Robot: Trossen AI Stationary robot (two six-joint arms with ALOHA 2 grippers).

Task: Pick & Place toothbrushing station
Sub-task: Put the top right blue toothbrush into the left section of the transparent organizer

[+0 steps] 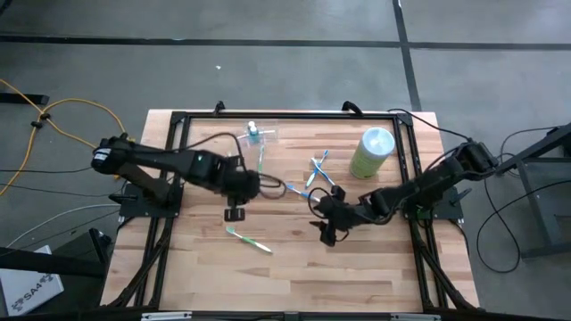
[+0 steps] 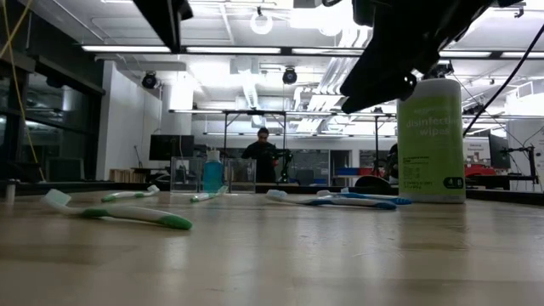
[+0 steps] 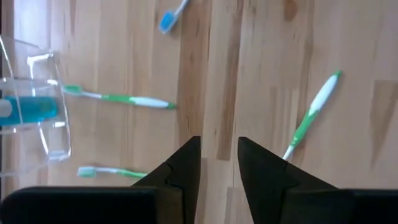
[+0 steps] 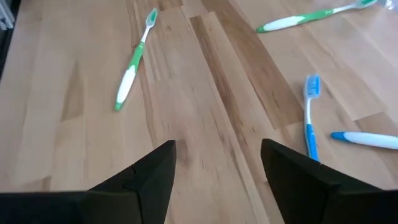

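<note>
Left gripper (image 3: 219, 163) hovers empty, jaws narrowly apart, near the clear toothbrushing station (image 1: 259, 135), apparently holding a blue bottle; right gripper (image 4: 217, 163) gapes wide.

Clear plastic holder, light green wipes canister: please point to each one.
Clear plastic holder (image 1: 260, 135): high view, its middle.
Light green wipes canister (image 2: 431, 140): low view, its printed side.

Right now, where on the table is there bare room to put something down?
The near half of the table is bare wood, bordered only by the lone green toothbrush. It is crowded farther back: blue toothbrushes lie between the clear holder and the green canister, with the left gripper and right gripper hovering mid-table.
</note>
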